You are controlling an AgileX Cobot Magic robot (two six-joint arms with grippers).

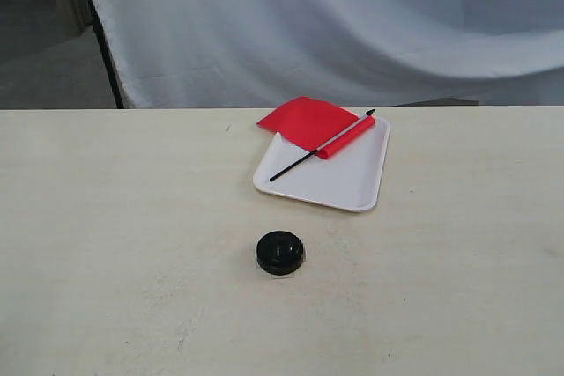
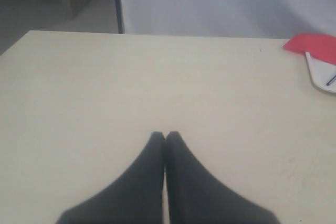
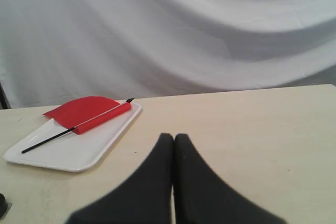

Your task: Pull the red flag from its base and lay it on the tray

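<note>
Since the red flag (image 1: 308,122) lies flat on the white tray (image 1: 352,187) near the worktop's (image 1: 106,244) far edge, clear of the black base (image 1: 280,252) nearer the front edge, task looks done. Left gripper (image 2: 165,135), right gripper (image 3: 174,137): jaws pressed together, empty.

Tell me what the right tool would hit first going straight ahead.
Probably nothing nearby: the shut right tool points past the white plastic tray over the beige table toward the grey draped cloth.
</note>
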